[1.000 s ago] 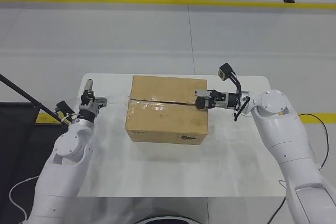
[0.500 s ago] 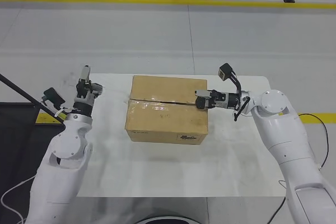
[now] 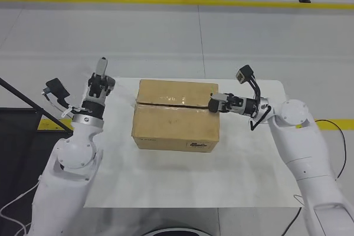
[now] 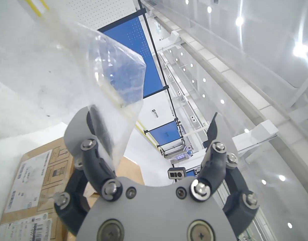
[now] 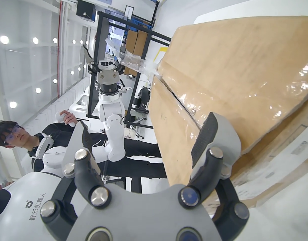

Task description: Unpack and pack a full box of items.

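Cardboard box (image 3: 176, 115), flaps closed, stands at the middle of the white bench (image 3: 165, 177). Clear tape (image 4: 113, 83) runs along its centre seam. One loose end is lifted off the box's left end and clings to one finger of the left hand (image 3: 100, 79). That hand is raised above the bench's left rear corner, fingers spread apart. At the box's right end the right hand (image 5: 143, 124) is likewise spread, one finger over the top face beside the seam; contact cannot be confirmed.
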Action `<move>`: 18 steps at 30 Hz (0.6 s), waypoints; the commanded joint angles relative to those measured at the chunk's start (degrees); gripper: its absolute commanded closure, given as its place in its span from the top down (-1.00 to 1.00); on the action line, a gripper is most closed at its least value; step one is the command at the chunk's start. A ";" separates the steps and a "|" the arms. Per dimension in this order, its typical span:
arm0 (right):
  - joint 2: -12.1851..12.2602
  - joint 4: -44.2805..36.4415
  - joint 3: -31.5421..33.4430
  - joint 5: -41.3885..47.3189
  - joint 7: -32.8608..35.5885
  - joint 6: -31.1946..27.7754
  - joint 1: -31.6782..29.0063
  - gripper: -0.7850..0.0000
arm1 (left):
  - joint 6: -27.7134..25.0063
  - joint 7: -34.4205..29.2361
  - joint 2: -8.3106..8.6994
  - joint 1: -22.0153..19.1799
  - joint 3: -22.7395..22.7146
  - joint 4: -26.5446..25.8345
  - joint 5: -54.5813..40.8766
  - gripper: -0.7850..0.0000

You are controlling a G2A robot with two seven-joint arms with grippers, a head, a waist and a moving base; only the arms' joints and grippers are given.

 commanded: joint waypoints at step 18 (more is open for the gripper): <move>1.71 -0.87 4.25 2.65 2.16 -1.98 -3.44 1.00 | 8.02 -4.30 -1.60 -6.78 11.68 -1.08 13.50 1.00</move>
